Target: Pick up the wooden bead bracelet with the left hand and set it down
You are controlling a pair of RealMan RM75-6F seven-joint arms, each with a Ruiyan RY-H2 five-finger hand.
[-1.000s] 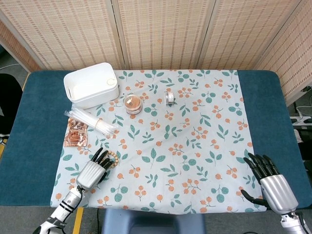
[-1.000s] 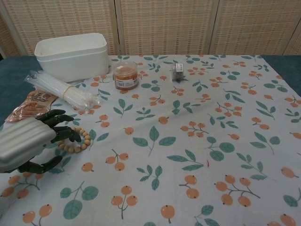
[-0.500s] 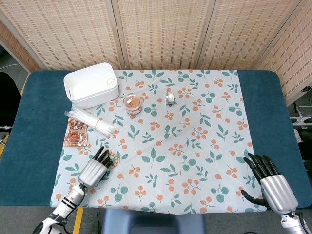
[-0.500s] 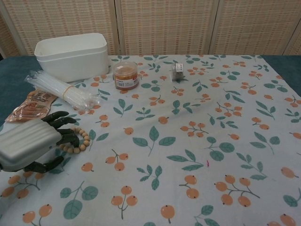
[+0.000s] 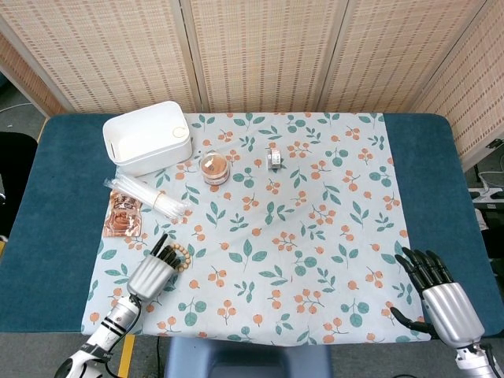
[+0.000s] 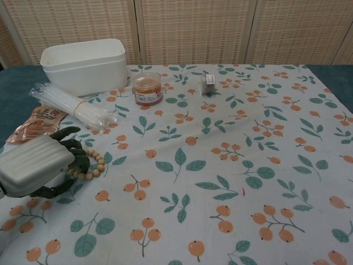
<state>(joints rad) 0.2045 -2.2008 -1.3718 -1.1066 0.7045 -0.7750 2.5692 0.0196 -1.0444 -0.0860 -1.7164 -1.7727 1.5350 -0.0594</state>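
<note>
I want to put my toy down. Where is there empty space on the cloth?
The cloth is bare right of the jar and tin, down to the right hand. It is crowded near the box, straws, packet, bracelet.

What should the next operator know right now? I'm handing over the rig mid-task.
Left hand: over the wooden bead bracelet, fingers curled at it; whether it grips the beads cannot be told.
Right hand: open, resting at the near right corner of the cloth.
Bracelet lies on the floral cloth, near the snack packet.
Done: approach. Left: lift, set down.
</note>
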